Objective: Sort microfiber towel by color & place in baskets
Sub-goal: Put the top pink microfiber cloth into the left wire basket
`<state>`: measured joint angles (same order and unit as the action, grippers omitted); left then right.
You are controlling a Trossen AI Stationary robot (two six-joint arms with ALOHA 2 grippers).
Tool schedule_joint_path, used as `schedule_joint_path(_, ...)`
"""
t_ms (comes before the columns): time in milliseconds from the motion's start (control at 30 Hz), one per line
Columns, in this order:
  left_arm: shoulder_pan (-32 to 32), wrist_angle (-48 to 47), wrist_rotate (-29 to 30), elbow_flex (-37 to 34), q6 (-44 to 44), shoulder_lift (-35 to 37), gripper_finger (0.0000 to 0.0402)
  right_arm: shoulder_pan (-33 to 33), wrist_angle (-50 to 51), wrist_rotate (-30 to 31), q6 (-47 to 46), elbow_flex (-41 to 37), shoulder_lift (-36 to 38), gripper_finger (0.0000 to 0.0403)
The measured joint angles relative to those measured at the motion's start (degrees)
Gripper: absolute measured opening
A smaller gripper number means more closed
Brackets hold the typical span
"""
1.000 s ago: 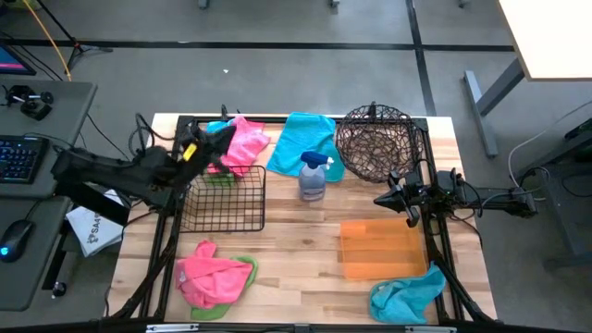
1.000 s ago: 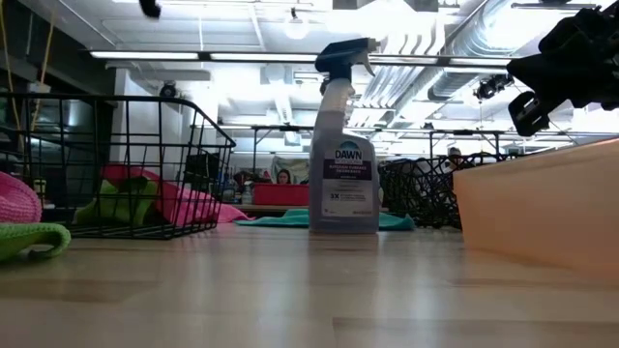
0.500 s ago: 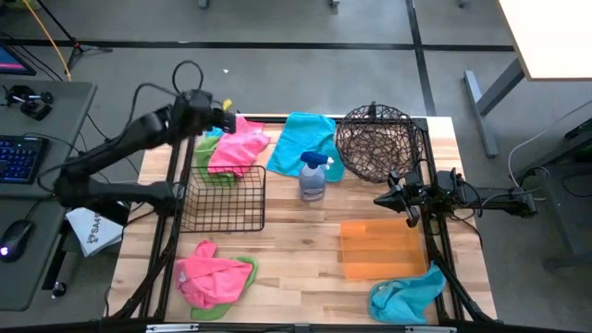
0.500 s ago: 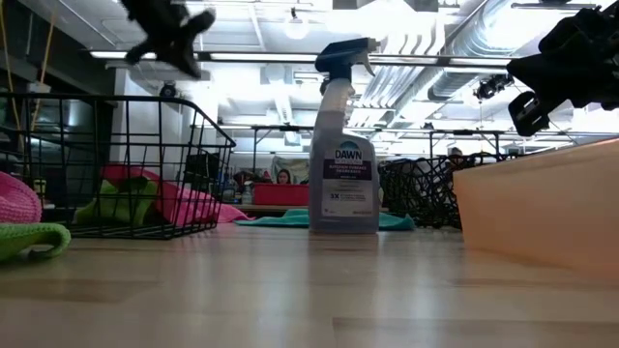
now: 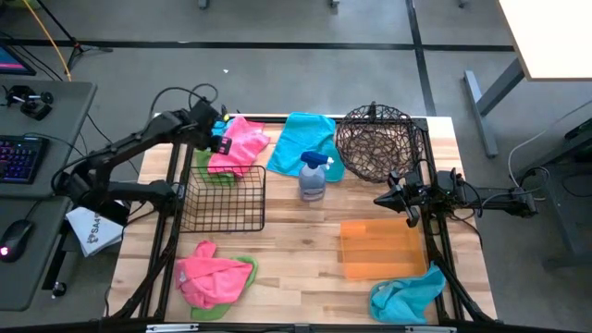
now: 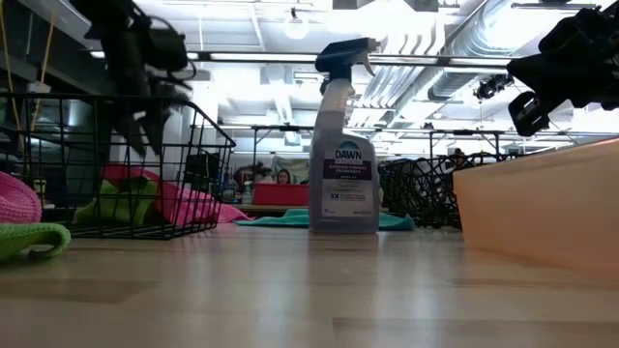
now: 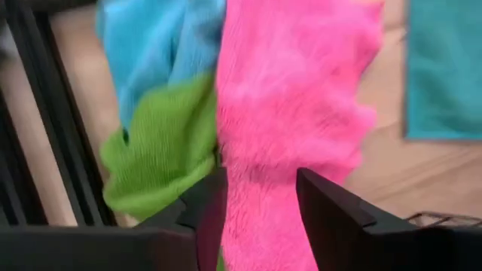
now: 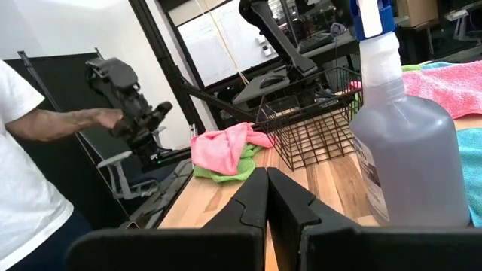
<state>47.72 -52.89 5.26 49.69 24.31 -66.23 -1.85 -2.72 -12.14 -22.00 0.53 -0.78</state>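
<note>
A pile of towels lies at the far left of the table: a pink towel (image 5: 240, 143) (image 7: 294, 113) on top, a green one (image 7: 162, 143) and a blue one (image 7: 151, 38) beside it. My left gripper (image 5: 218, 141) (image 7: 260, 211) hangs open above this pile, its fingers over the pink towel's edge, clear of it in the low view (image 6: 143, 121). The black wire basket (image 5: 227, 199) stands just nearer. The round woven basket (image 5: 375, 143) is at the far right and the orange tray (image 5: 381, 248) at the near right. My right gripper (image 5: 407, 208) (image 8: 267, 188) waits shut beyond the tray's far edge.
A spray bottle (image 5: 313, 176) stands mid-table just nearer than a teal towel (image 5: 310, 139). A pink and green bundle (image 5: 215, 276) lies near left, a blue towel (image 5: 407, 294) near right. A black frame (image 5: 435, 185) edges the table. A person's arm (image 8: 68, 120) shows beyond the table.
My left arm has swung up and then come down toward the towel pile at the table's far left, ending just over the pink towel. The towels and baskets lie as before.
</note>
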Motion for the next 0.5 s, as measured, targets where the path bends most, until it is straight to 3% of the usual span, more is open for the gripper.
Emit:
schedule_joint_path(233, 0.00, 0.62, 0.98, -3.44, 5.79, -2.05, 0.0166, 0.00, 0.00, 0.00, 0.00, 0.01, 0.00, 0.0000)
schedule_joint_path(500, 0.00, 11.17, 1.96, -6.66, 8.47, -6.32, 0.0166, 0.00, 0.01, 0.00, 0.00, -0.02, -0.02, 0.0000)
